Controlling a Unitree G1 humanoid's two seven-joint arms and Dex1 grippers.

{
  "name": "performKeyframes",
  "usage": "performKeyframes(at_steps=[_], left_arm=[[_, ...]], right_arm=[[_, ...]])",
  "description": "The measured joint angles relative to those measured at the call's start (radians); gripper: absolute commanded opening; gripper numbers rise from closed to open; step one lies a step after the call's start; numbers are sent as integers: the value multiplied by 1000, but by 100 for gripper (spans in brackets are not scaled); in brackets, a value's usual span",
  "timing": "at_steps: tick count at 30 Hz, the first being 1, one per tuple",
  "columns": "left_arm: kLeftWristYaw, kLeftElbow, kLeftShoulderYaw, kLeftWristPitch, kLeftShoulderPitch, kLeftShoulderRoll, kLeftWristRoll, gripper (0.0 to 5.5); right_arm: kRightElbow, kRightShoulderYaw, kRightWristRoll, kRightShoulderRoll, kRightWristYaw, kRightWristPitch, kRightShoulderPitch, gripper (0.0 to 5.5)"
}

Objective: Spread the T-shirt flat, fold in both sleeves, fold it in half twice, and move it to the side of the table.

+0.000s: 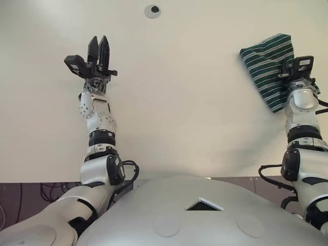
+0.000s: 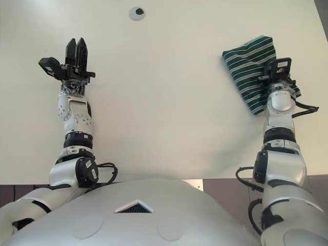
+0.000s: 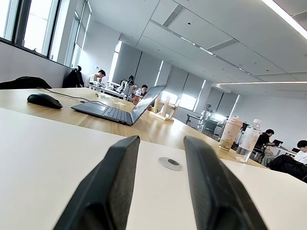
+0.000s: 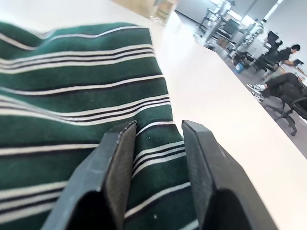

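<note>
Where the pale table [image 1: 195, 102] reaches the upper right of the left eye view, the T-shirt [image 1: 264, 59] is seen folded into a compact green bundle with thin white stripes. It lies near the table's right-hand edge. The right gripper [image 4: 158, 128] is held directly over the nearer part of this bundle, at the right of the frame. Its two dark fingers [image 4: 117, 158] are parted by a moderate gap, through which striped cloth is seen in the right wrist view. Nothing is clamped between them, and whether the fingertips touch the fabric cannot be told.

In the upper left of the frame the left gripper [image 1: 99, 39] is raised over bare tabletop, well apart from the T-shirt. Its fingers [image 3: 110, 187] are likewise set apart by a moderate gap, as shown in the left wrist view, and nothing is held in them.

A small round disc [image 1: 152, 11] is set into the tabletop at the top centre of the frame. Beyond the table, a wooden desk [image 3: 158, 132] is seen in the left wrist view, bearing an open laptop [image 3: 115, 112], a mouse [image 3: 44, 100] and a bottle [image 3: 249, 140].
</note>
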Motion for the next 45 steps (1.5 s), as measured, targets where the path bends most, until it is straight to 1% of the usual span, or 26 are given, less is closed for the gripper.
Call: performKeyframes(at_steps=[3,4,6,8,10,11,12,15,17,20,23,25,31,39,45], left_arm=[[-1,3,3,-12,0,-1,0,165],[1,-1,3,-20,0,-3,0,165],[25,-38,4,-42,3,-22,2,165],[70,-96,2,-78,3,-47,14,165],[128,-139,-3,-131,5,-77,46,165],[157,-156,-8,-166,6,-97,63,165],[189,-164,-18,-208,7,-128,88,165],[250,-139,-50,-295,27,-174,173,165],[333,-65,-85,-391,46,-180,331,165],[537,30,-114,-545,29,-165,583,165],[704,113,-118,-590,-2,-142,697,165],[765,159,-125,-609,-25,-125,717,165],[834,228,-183,-657,-53,-98,736,165],[892,230,-231,-703,-45,-84,746,165],[924,222,-247,-717,-39,-75,746,165]], right_arm=[[-7,-39,24,-6,-11,-20,-23,170],[-46,-59,29,-14,-35,-50,-17,170],[-192,-91,17,-20,-120,-149,9,170],[-406,-111,-61,-8,-244,-258,42,170],[-594,-112,-141,66,-342,-335,84,170],[-653,-81,-164,117,-357,-383,101,170],[-681,-20,-181,186,-351,-439,110,170],[-646,106,-175,301,-294,-551,131,170],[-520,171,-197,360,-263,-603,140,170],[-326,216,-241,414,-270,-678,164,170],[-253,215,-258,413,-310,-758,131,170],[-222,217,-285,413,-330,-787,118,170],[-198,223,-329,412,-380,-830,113,170],[-202,226,-334,409,-396,-853,118,170],[-205,228,-334,410,-396,-854,120,170]])
